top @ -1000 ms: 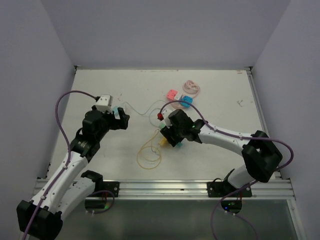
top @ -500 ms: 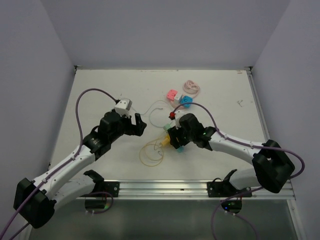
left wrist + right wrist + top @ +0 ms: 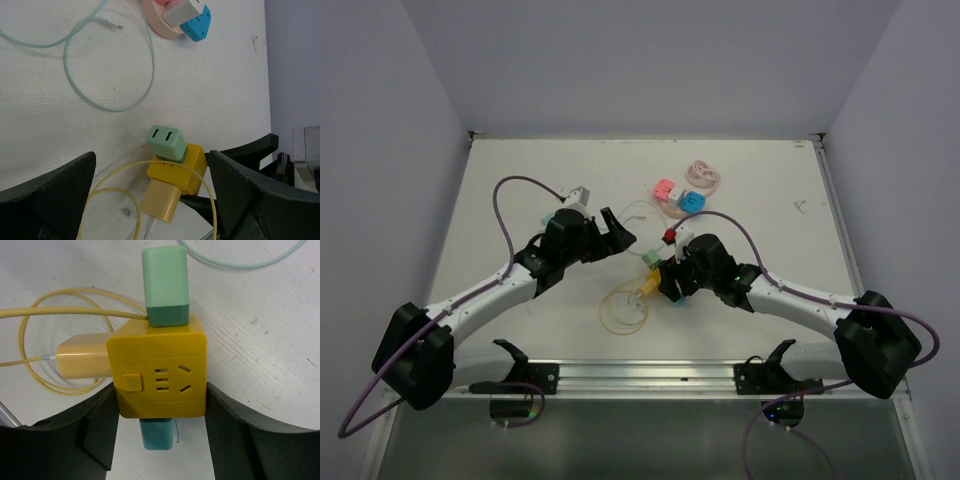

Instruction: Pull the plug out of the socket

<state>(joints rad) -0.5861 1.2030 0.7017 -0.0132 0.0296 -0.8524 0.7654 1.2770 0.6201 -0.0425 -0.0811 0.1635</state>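
Note:
A yellow cube socket [image 3: 160,372] is held just above the white table. A green plug [image 3: 165,282] sits in its far side, a yellow plug [image 3: 82,362] with a yellow cable in its left side, and a teal plug [image 3: 156,435] in its near side. My right gripper [image 3: 160,400] is shut on the socket, one finger against each flank. In the top view the socket [image 3: 666,277] is mid-table. My left gripper [image 3: 618,230] is open, just left of the green plug [image 3: 653,258]. In the left wrist view its jaws stand wide on either side of the green plug [image 3: 166,142] and the socket [image 3: 185,167].
A pink adapter [image 3: 664,188], a blue adapter [image 3: 695,202] with a white plug and a pink cable coil [image 3: 705,177] lie at the back. A pale green cable [image 3: 632,214] loops beside my left gripper. The yellow cable [image 3: 620,308] coils in front of the socket.
My left arm has swung right across the table, and its open gripper now sits close to the green plug. My right gripper has shifted slightly right with the socket.

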